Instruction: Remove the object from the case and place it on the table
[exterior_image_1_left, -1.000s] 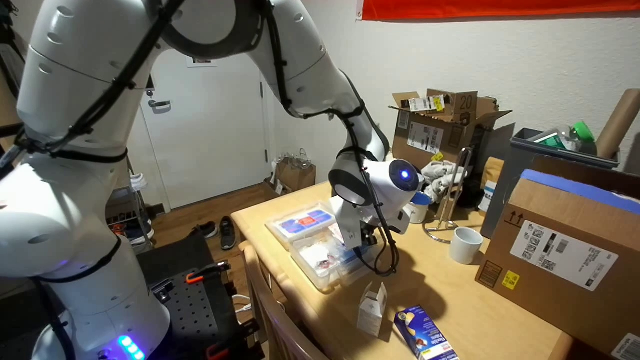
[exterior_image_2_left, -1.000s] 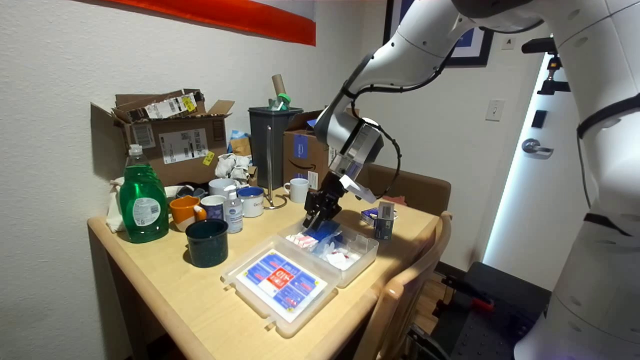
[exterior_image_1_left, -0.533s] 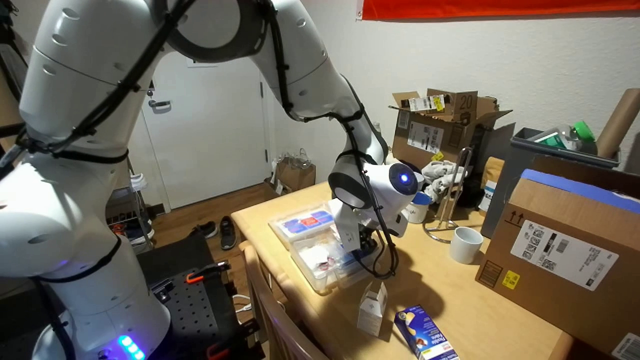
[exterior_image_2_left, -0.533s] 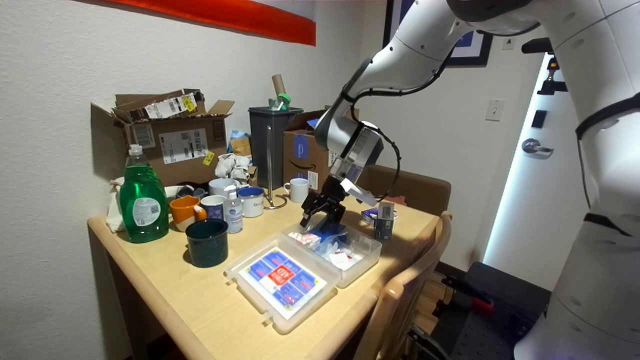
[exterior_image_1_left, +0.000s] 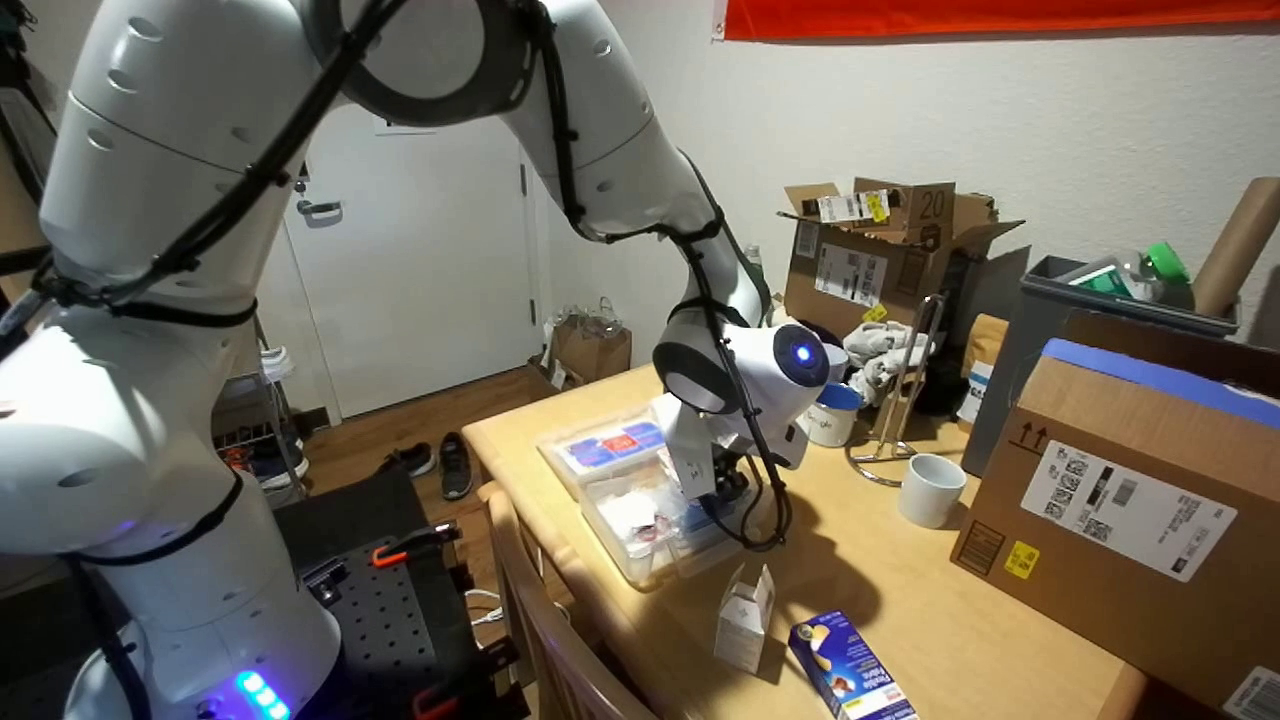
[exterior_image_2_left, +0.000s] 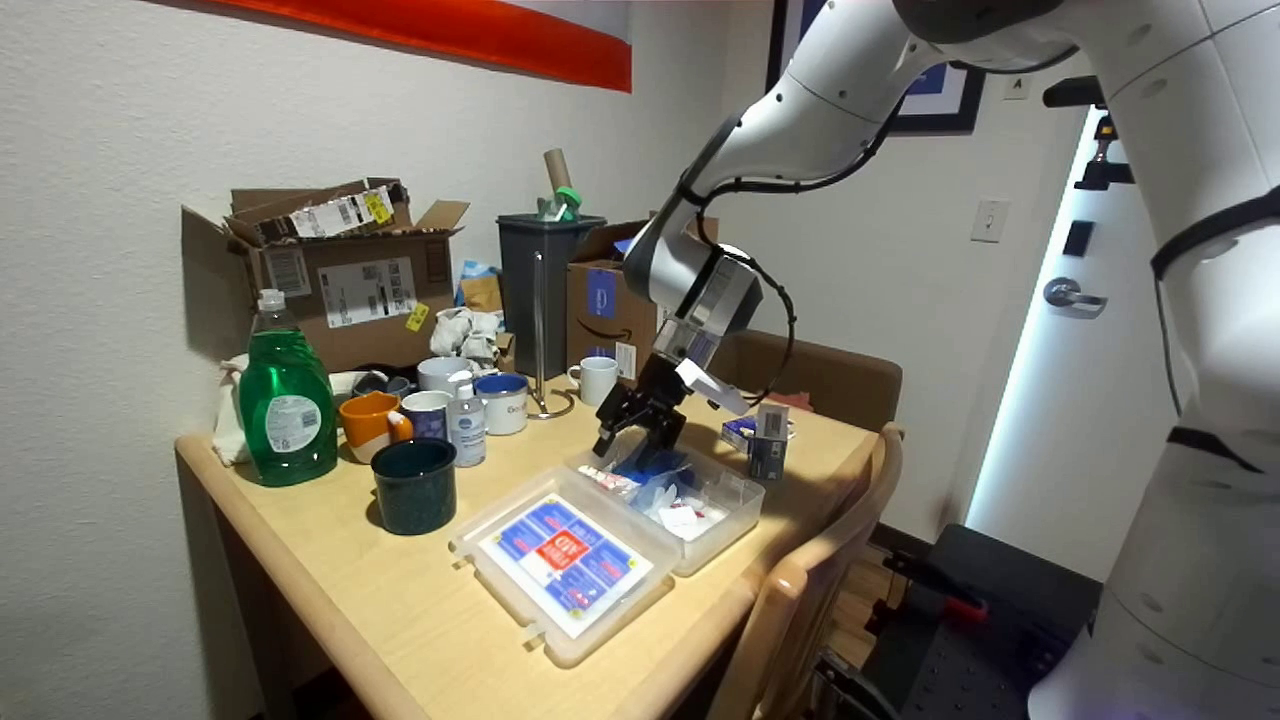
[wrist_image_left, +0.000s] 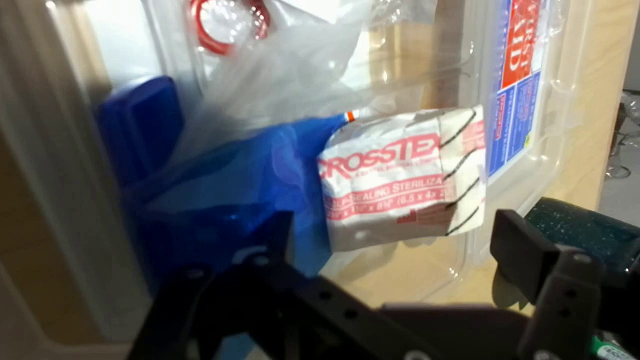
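Laid open near the edge of the bench, a plain light-tan wooden top: the clear-plastic case, rect., its 2 hinged halves spread side by side. Lid half, lying flat, shows a blue, white & red label, "AID" legible in wrist view. Base half holds assorted contents, incl. a white pkt marked "CROSSTE" in red near the hinge side, a blue pack right beside it, translucent film & a small blue item toward the opp. wall
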